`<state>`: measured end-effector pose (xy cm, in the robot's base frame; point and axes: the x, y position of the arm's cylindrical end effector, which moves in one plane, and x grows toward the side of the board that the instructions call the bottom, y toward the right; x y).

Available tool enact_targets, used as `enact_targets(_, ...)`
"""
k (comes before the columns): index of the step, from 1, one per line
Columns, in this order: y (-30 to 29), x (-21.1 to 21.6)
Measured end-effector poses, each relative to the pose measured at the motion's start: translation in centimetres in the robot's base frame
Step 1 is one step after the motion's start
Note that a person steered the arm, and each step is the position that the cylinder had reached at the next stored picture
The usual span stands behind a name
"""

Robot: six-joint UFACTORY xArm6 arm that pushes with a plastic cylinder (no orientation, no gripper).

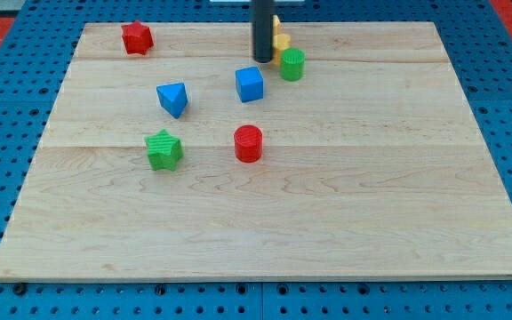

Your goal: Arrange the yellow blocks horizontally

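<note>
My tip (262, 60) is the lower end of a dark rod near the view's top centre. Yellow blocks (280, 39) sit just right of the rod and are partly hidden behind it; their shapes and number cannot be made out. The tip stands just to the left of and below them, and I cannot tell whether it touches. A green cylinder (292, 64) sits right below the yellow blocks, to the right of my tip. A blue cube (250, 84) lies just below the tip.
A red star (137, 37) sits at the top left of the wooden board (372, 196). A blue triangular block (173, 99), a green star (164, 149) and a red cylinder (248, 143) lie left of centre.
</note>
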<state>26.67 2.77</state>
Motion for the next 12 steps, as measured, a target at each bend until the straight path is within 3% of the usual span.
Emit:
enact_targets(1,1.1,-1.5)
enact_targets(2,-1.9,-4.0)
enact_targets(3,3.8,-4.4)
enact_targets(5,2.7,-2.8)
enact_targets(6,6.7,-1.2)
enact_targets(7,12.2,-3.5)
enact_targets(9,9.3,-7.4)
enact_targets(10,6.0,-7.4)
enact_targets(11,-1.2,-5.4)
enact_targets(12,-6.5,1.1)
